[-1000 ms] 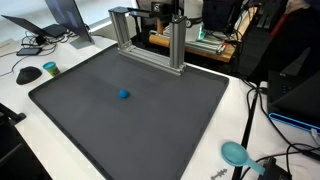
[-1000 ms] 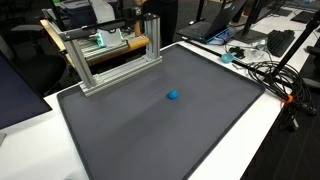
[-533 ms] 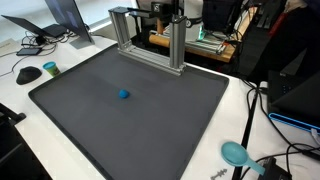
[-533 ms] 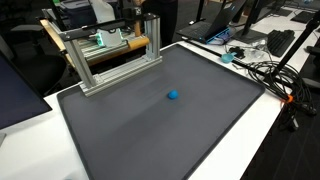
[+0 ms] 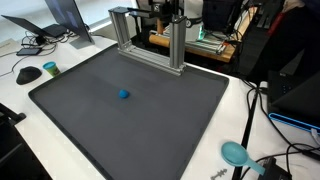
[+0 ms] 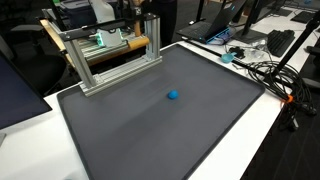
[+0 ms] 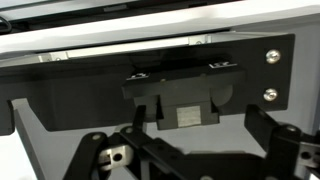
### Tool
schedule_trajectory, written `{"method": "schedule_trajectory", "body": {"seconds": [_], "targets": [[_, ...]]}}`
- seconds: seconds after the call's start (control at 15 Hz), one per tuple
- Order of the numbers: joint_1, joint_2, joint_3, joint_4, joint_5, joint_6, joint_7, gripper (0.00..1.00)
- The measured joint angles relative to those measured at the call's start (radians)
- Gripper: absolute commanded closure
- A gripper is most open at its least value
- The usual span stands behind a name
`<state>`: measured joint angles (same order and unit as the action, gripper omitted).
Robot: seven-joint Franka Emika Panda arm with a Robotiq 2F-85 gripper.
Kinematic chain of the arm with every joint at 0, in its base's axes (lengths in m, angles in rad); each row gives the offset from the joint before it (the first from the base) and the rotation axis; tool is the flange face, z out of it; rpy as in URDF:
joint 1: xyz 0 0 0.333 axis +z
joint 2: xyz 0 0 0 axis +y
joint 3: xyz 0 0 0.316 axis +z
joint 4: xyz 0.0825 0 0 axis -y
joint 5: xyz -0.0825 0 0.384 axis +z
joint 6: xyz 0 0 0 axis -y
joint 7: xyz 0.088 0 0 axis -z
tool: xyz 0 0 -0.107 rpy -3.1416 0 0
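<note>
A small blue object lies alone near the middle of a dark grey mat; it also shows in an exterior view. My gripper shows in the wrist view with its two dark fingers spread apart and nothing between them. It faces a black plate with two screws, close up. In both exterior views the arm is a dark shape behind the aluminium frame, far from the blue object. The gripper itself is hard to make out there.
The aluminium frame stands at the mat's far edge. A teal round object, cables, a mouse and a laptop lie on the white table around the mat.
</note>
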<state>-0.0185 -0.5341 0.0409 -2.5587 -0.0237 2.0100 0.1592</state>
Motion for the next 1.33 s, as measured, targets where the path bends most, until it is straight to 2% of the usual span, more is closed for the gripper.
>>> {"method": "schedule_trajectory", "body": {"seconds": [0.33,0.8,1.33], "targets": [[0.0,-0.015,-0.002,-0.047,-0.008,0.058,-0.042,0.0],[0.0,-0.058,-0.02,-0.089,-0.011,0.056,-0.132,0.0],[0.0,-0.064,-0.026,-0.09,-0.01,0.049,-0.139,0.0]]}}
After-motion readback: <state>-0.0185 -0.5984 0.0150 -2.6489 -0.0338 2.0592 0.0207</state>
